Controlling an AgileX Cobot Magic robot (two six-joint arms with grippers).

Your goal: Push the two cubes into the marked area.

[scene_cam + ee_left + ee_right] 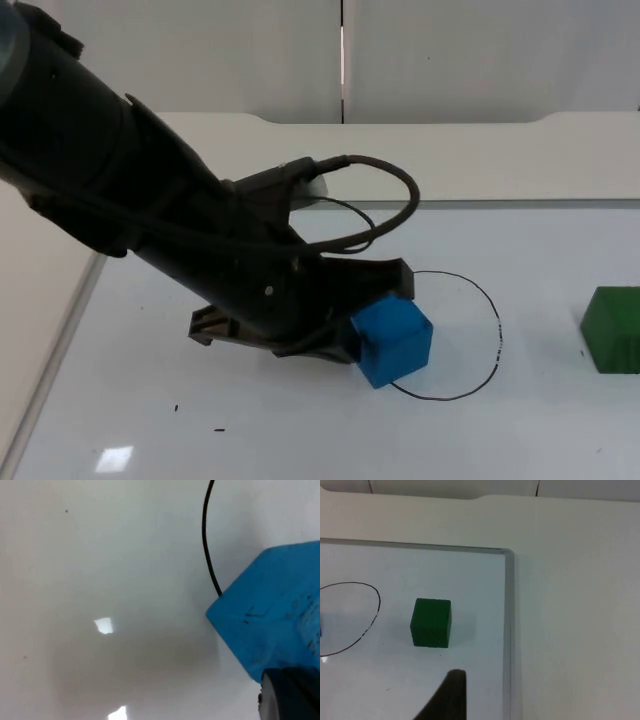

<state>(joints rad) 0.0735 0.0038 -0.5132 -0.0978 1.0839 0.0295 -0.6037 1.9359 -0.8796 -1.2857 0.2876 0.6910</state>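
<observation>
On circle line (497,340), blue cube (393,340), left gripper (345,338) touching

One cube (393,341) straddles the circle line (487,310), another (613,329) right.

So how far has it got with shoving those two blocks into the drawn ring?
Nothing is finished yet. The left pincer is against the blue cube, which straddles the edge of the black ring. The green cube sits outside the ring, untouched; the right pincer waits high over the table.
</observation>
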